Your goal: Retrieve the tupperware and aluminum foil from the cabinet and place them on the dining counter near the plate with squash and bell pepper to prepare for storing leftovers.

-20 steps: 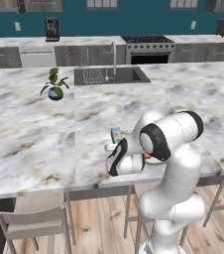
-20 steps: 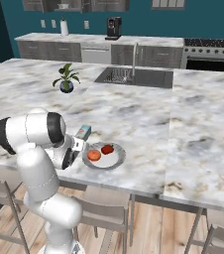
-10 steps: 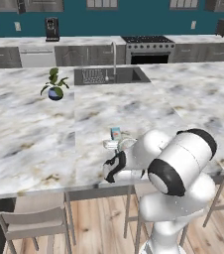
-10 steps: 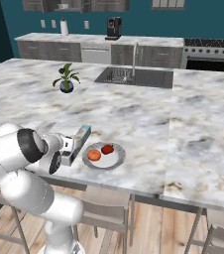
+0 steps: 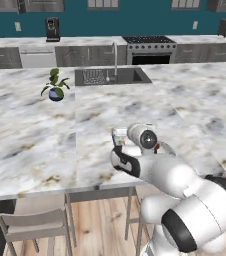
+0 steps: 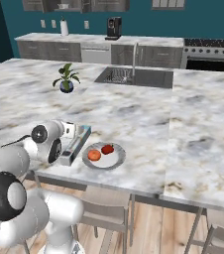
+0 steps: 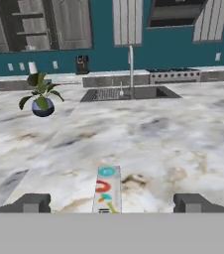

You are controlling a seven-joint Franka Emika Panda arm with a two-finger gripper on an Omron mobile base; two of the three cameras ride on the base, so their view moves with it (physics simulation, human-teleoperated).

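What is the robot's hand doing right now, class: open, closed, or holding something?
Hand: open, fingers spread wide apart; the long slim white and light-blue foil carton lies on the marble counter between them, ungripped.

aluminum foil mostly behind arm

On the dining counter the foil lies just beside the plate at its 9 o'clock, the plate carrying two reddish-orange pieces, with the white arm against the carton's far side and a potted plant toward 11 o'clock.
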